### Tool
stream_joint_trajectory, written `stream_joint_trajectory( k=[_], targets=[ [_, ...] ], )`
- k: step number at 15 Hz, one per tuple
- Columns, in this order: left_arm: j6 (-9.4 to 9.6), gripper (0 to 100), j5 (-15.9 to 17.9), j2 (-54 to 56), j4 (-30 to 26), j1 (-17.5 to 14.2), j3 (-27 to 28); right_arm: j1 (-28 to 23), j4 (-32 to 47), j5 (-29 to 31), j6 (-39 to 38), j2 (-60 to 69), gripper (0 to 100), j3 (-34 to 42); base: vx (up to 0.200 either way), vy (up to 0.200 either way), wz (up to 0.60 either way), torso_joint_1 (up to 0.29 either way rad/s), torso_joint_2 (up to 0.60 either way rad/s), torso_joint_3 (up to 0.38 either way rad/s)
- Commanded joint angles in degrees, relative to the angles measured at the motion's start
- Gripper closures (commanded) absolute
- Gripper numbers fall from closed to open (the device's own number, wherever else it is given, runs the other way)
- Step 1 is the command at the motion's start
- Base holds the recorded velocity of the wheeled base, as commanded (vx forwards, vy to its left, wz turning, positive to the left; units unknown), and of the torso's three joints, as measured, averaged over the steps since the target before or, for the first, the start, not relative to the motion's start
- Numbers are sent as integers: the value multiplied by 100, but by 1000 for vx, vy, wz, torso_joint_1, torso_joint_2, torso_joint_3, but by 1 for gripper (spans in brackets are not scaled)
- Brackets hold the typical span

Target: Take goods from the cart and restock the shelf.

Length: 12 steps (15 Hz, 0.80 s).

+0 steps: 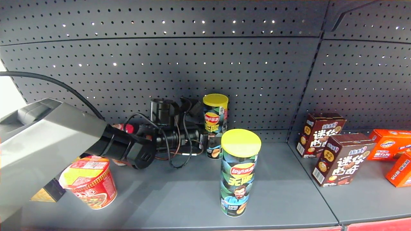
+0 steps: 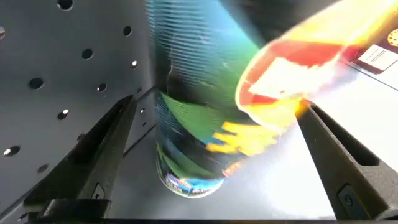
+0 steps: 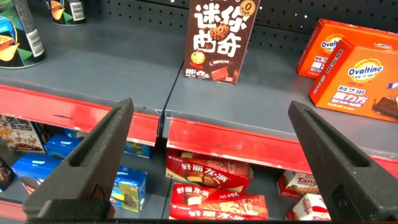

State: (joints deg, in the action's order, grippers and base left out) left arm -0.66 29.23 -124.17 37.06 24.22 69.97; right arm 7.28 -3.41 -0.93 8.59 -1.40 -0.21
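Note:
Two tall chip cans with yellow lids stand upright on the grey shelf (image 1: 179, 195). One can (image 1: 239, 173) is near the front; the other (image 1: 215, 120) stands at the back by the pegboard. My left gripper (image 1: 201, 136) reaches in from the left at the back can's lower half. In the left wrist view that can (image 2: 199, 137) stands between the spread fingers (image 2: 102, 155), with a gap on each side, so my left gripper (image 2: 217, 155) is open. My right gripper (image 3: 211, 162) is open and holds nothing, in front of the shelf's red front edge (image 3: 249, 140).
A red cup of noodles (image 1: 90, 181) stands at the front left under my left arm. Two brown cookie boxes (image 1: 340, 158) and orange boxes (image 1: 390, 144) occupy the right bay. Packets and boxes (image 3: 211, 180) fill the lower shelf. Free shelf surface lies between the cans and the noodles.

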Motion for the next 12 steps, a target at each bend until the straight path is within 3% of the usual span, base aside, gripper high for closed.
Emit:
stream_joint_trajectory(
  k=[1,8,12],
  targets=[
    [-4,0,-5,315,3,-32,-274,2,-1,-4,2,-9,0,3,0,0,0,0,0,0],
    [-13,0,-58,1000,3,-225,-986,2,-1,-4,2,-9,0,3,0,0,0,0,0,0],
    [-75,0,-137,1703,-6,-559,-1425,2,-1,-4,2,-9,0,-6,0,0,0,0,0,0]
  ],
)
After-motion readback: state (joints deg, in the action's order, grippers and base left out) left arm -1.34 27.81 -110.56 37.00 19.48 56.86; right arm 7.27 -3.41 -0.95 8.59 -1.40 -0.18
